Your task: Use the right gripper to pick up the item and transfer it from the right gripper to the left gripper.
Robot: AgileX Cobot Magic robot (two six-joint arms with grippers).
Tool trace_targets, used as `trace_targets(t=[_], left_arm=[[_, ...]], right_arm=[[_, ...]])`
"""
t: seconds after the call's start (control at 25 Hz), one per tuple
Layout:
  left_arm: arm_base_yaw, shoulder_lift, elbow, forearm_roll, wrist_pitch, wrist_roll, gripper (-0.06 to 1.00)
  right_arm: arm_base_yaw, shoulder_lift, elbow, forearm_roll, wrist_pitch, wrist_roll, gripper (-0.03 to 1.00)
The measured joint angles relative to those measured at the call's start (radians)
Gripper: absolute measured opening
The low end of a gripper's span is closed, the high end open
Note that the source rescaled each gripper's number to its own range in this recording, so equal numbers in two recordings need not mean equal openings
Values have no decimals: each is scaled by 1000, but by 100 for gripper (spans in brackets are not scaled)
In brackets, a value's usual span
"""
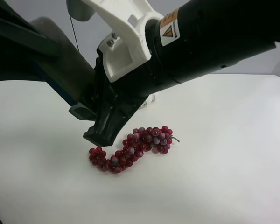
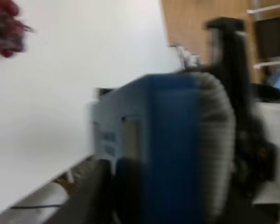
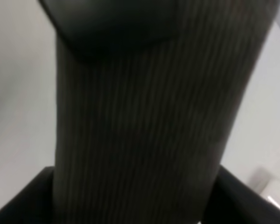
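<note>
Clamping the item [image 3: 144, 121], the right gripper [image 1: 101, 130] shows in its own wrist view as black parts at both lower corners, pressed against the block's two long sides, so it stands narrow, no wider than the block. In the exterior high view this is the gripper on the arm at the view's right, with the white wrist part, its black claw slanting down over the worktop [image 1: 224, 168]. The left gripper [image 2: 107, 200] appears large and dark at the upper left of the exterior high view, and as a blurred dark shape beside the block in the left wrist view. It is a little open and closing, but whether it touches the block, I cannot tell.

The item is off the worktop, close to both wrist cameras. Its dark ribbed felt face is turned to the right wrist camera, and its long axis runs up across that camera's view, crosswise to the gripper's reach. The left wrist view shows its blue base broadside, with the felt as a pale ribbed edge.

On the plain white worktop, a curved string of dark red grapes [image 1: 130, 148] lies just beside the claw's tip. A sliver of a white bottle [image 1: 149, 100] shows behind the claw. Beyond the worktop's edge, the left wrist view shows a wood-brown wall [image 2: 196, 23] and a black stand [image 2: 228, 56].
</note>
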Motion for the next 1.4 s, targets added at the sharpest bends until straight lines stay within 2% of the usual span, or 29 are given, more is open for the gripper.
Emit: trace_targets(t=[0.08, 0.24, 0.28, 0.32, 0.4, 0.44, 0.52, 0.56, 0.76, 0.96, 1.24, 1.4], left_arm=[[0, 0, 0, 11, 0, 6, 4], [0, 0, 0, 13, 0, 10, 4], [0, 0, 0, 13, 0, 10, 4], [0, 0, 0, -2, 1, 10, 3], [-2, 1, 0, -38, 2, 10, 0], [-2, 1, 0, -45, 2, 10, 0], [-2, 1, -2, -49, 1, 10, 0], [-2, 1, -2, -49, 0, 10, 0], [-2, 1, -4, -51, 1, 10, 0], [-2, 1, -7, -54, 1, 10, 0], [-2, 1, -7, -53, 2, 10, 0], [-2, 1, -7, -49, 1, 10, 0]], right_arm=[[-1, 0, 1, 15, 2, 2, 0], [-2, 0, 1, 35, -2, 2, 0], [-2, 0, 1, 43, -7, 3, 3], [-3, 0, 2, 57, -26, 2, 19], [0, 1, 2, 87, -57, 2, 65], [1, 1, 2, 90, -58, 2, 80], [1, 1, 2, 97, -53, 2, 92], [1, 1, 2, 97, -46, 2, 95], [1, -30, 2, 83, 29, 2, 99], [1, -133, 2, 42, 187, 18, 99], [1, -314, 2, -53, 532, 161, 99], [1, -417, 2, -57, 740, 293, 99]])
